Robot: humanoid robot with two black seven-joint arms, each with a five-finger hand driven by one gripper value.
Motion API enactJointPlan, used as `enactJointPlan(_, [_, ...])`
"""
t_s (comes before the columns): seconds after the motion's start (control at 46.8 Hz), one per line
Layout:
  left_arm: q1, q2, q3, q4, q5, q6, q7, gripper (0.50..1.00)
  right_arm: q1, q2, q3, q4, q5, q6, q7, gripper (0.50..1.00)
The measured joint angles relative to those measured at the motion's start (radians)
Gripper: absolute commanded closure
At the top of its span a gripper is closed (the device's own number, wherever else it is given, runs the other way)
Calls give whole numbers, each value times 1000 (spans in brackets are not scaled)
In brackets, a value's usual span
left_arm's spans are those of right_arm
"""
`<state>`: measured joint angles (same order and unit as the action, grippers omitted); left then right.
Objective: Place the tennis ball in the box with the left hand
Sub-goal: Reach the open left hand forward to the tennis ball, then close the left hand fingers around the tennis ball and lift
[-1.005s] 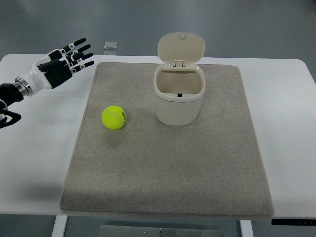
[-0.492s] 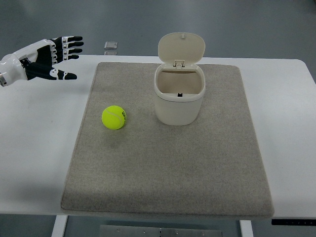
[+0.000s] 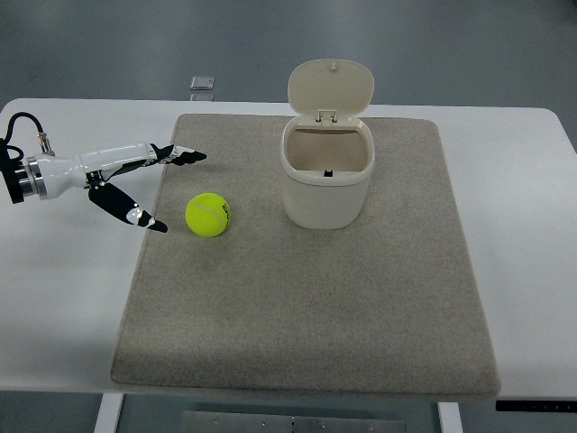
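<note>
A yellow-green tennis ball (image 3: 208, 215) lies on the grey mat (image 3: 306, 298), left of centre. The box is a cream bin (image 3: 327, 173) with its lid flipped up and open, standing on the mat to the ball's right. My left hand (image 3: 162, 185) comes in from the left edge, low over the mat's left border. It is turned on edge, fingers spread wide: the upper fingers (image 3: 185, 155) point right above the ball, the thumb (image 3: 135, 215) points toward the ball from the left. It holds nothing and stands a little short of the ball.
The mat lies on a white table (image 3: 72, 298). A small grey square object (image 3: 202, 84) sits beyond the table's far edge. A black cable loops at my left wrist (image 3: 20, 122).
My left hand has dropped from up by the table's far-left edge and come right toward the ball, rolling onto its edge with fingers spread. The ball and bin have not moved.
</note>
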<state>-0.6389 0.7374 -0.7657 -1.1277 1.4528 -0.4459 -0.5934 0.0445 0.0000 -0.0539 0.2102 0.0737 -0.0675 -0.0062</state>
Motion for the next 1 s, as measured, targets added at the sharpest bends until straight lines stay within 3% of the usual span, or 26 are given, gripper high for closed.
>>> enactJointPlan(0.257, [-10,-56,35,-25,309,175,2,508,0,0,0,0,0,0,0,587])
enactJointPlan(0.449, [-66,-76,63,-25,357,183,6,516,0,0,0,0,0,0,0,587])
enactJointPlan(0.705, [-93,-106,88,-23,505,189,9,564,0,0,0,0,0,0,0,587])
enactJointPlan(0.855, [-94,-111,88,-23,522,191,9,679,0,0,0,0,0,0,0,587])
enactJointPlan(1.005, [-93,-110,89,-20,528,191,9,842,0,0,0,0,0,0,0,587])
